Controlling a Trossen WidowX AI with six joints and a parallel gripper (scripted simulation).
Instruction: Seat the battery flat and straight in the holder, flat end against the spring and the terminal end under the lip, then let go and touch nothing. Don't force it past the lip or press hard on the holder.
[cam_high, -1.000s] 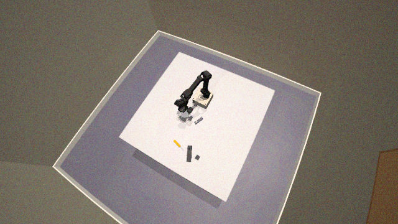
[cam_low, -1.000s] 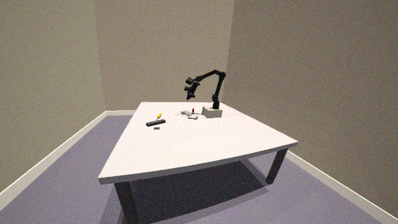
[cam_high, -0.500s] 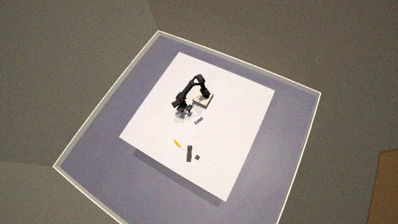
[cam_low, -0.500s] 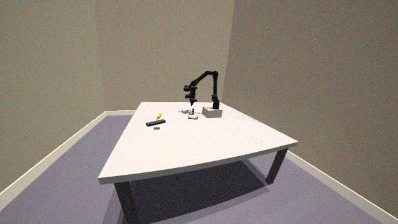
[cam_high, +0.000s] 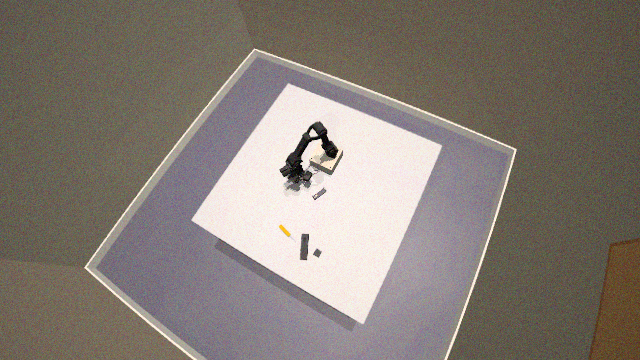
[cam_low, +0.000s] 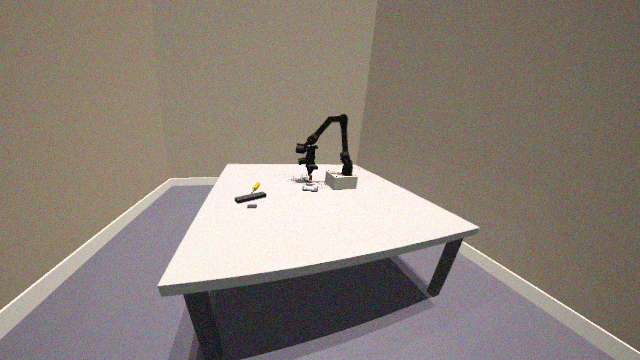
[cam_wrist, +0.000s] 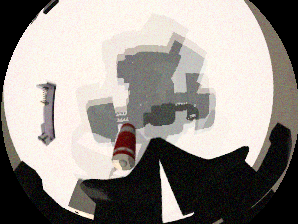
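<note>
The red battery (cam_low: 310, 177) (cam_wrist: 125, 145) with silver bands stands upright on the table, its pale terminal end up. The holder (cam_high: 319, 193) (cam_low: 310, 188) (cam_wrist: 48, 114) lies apart from it, empty, to the left in the wrist view, with its spring at the upper end there. My gripper (cam_low: 310, 173) (cam_wrist: 155, 141) points down, its fingertips together with nothing between them. It is just above and beside the battery; whether a finger touches the battery I cannot tell. The battery is hidden under the arm in the top view.
A yellow-handled screwdriver (cam_high: 284, 230) (cam_low: 256, 186), a long dark block (cam_high: 304, 247) (cam_low: 250, 197) and a small dark block (cam_high: 317, 253) (cam_low: 252, 206) lie farther out on the table. The arm stands on a pale box (cam_high: 323, 163) (cam_low: 341, 181) near the holder.
</note>
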